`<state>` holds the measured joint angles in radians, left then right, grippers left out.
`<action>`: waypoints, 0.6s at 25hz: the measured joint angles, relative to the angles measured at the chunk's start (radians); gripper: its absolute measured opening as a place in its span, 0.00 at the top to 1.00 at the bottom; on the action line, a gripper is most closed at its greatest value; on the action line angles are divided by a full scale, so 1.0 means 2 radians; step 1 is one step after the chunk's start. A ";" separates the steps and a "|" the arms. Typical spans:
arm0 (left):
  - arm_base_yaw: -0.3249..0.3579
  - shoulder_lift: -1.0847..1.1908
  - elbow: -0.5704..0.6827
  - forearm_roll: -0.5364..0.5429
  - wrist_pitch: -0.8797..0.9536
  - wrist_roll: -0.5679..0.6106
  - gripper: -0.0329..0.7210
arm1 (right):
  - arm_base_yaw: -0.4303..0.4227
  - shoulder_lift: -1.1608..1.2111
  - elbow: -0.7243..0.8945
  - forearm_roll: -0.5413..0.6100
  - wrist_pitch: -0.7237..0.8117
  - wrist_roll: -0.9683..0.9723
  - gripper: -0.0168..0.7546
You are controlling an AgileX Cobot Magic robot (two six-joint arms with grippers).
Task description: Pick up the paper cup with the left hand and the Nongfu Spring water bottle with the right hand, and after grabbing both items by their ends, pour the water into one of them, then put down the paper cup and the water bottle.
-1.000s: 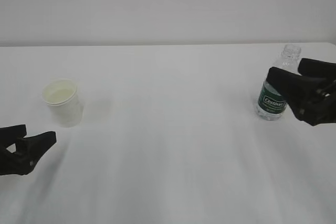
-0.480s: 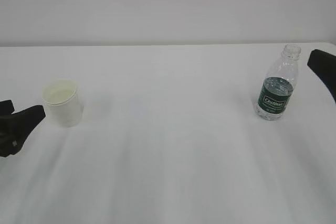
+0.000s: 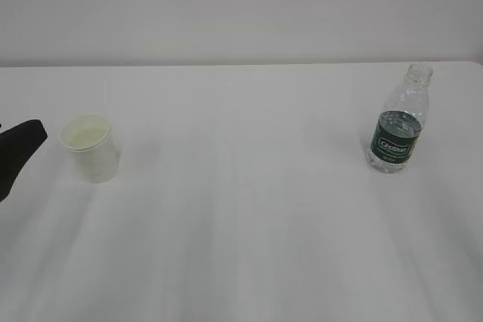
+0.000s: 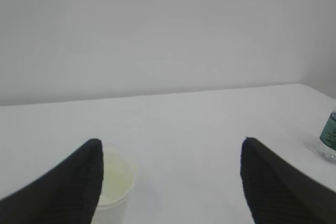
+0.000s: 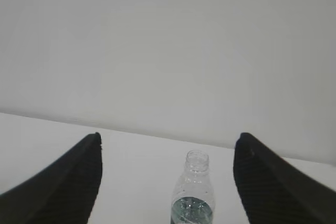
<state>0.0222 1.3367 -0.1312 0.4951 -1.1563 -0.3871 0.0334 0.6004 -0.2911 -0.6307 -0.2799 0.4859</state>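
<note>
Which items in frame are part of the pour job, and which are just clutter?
Part of the job:
- paper cup, upright on the left
- water bottle, upright on the right, uncapped
- left gripper, open, not holding anything
- right gripper, open, bottle ahead between its fingers

Just there:
- white table; no clutter visible
</note>
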 joint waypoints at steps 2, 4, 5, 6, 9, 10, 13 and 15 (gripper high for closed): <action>0.000 -0.012 0.000 0.000 0.000 -0.002 0.18 | 0.000 -0.017 0.000 0.000 0.015 0.006 0.22; 0.000 -0.020 0.000 0.001 0.000 -0.002 0.18 | 0.000 -0.031 0.000 0.001 0.022 0.009 0.22; 0.000 -0.023 0.000 0.001 0.000 -0.002 0.18 | 0.000 -0.035 0.000 0.001 0.023 0.013 0.22; 0.000 -0.026 0.000 0.001 0.000 -0.002 0.18 | 0.000 -0.039 0.000 0.001 0.024 0.017 0.22; 0.000 -0.033 0.000 -0.004 0.000 -0.002 0.18 | 0.000 -0.042 -0.004 0.001 0.038 0.027 0.22; 0.000 -0.034 0.000 -0.009 0.000 -0.002 0.18 | 0.000 -0.042 -0.007 0.001 0.043 0.029 0.22; 0.000 -0.038 0.001 -0.026 0.000 -0.002 0.18 | 0.000 -0.042 -0.018 -0.007 0.053 0.031 0.22; 0.000 -0.039 0.001 -0.035 0.000 -0.003 0.18 | 0.000 -0.043 -0.029 -0.013 0.067 0.031 0.22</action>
<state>0.0222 1.2578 -0.1296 0.4244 -1.1563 -0.3928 0.0334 0.5149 -0.3483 -0.6565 -0.1458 0.5484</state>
